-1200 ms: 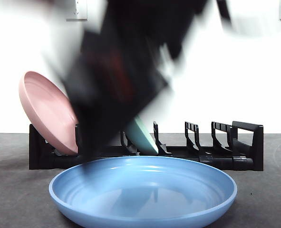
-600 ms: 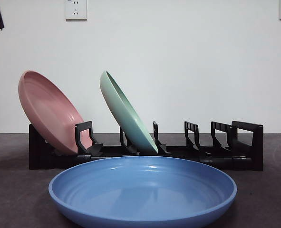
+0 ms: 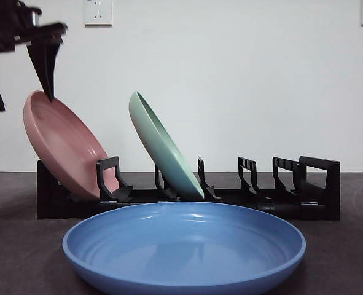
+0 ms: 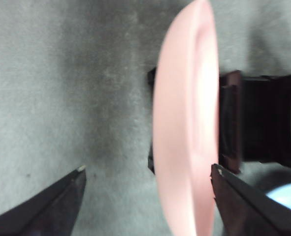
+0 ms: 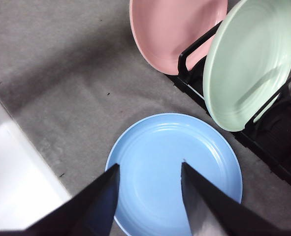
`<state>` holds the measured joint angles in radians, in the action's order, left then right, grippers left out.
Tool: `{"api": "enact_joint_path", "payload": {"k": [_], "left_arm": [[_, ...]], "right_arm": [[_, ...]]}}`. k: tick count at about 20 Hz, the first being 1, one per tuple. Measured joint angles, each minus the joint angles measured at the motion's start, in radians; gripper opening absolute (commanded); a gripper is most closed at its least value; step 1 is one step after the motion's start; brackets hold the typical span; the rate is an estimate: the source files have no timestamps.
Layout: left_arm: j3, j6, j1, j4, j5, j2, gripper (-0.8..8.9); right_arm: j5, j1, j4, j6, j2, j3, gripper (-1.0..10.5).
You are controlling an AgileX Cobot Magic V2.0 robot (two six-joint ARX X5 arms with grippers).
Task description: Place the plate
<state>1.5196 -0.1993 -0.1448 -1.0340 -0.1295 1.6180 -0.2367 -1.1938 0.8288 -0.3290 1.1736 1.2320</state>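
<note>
The left gripper [image 3: 18, 86] has re-entered above the pink plate [image 3: 61, 144], jaws spread, arm cut off. The right gripper [image 5: 147, 169], spread, hovers over the blue plate [image 3: 184, 246] on the grey bench [image 3: 21, 258]; the green plate [image 3: 163, 147] stands racked.

The left wrist view is blurred: the pink plate [image 4: 187, 128] between the left hand [image 4: 147, 172] jaws runs off the frame, hiding one end of the dish rack [image 4: 263, 123]. In the front view, the blue plate [image 3: 184, 246] is cut by the frame's lower edge
</note>
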Motion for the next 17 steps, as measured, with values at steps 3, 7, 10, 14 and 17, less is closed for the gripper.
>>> {"api": "enact_joint_path", "payload": {"k": [3,7,10,14,17], "left_arm": [[0.0,0.0,0.0,0.034,0.0,0.015,2.13],[0.0,0.0,0.0,0.059,0.0,0.015,1.49],[0.0,-0.002,-0.002,0.059,-0.002,0.015,0.75],[0.002,-0.011,-0.002,0.057,0.002,0.015,0.51],[0.013,-0.013,-0.002,0.038,0.006,0.016,0.15]], "right_arm": [[-0.002,0.0,0.0,-0.012,0.0,0.0,2.0],[-0.003,0.0,0.0,-0.016,0.0,0.0,2.0],[-0.002,0.0,0.0,-0.016,0.0,0.0,2.0],[-0.002,0.0,0.003,-0.016,0.0,0.0,2.0],[-0.003,0.0,0.021,-0.016,0.0,0.0,2.0]]}}
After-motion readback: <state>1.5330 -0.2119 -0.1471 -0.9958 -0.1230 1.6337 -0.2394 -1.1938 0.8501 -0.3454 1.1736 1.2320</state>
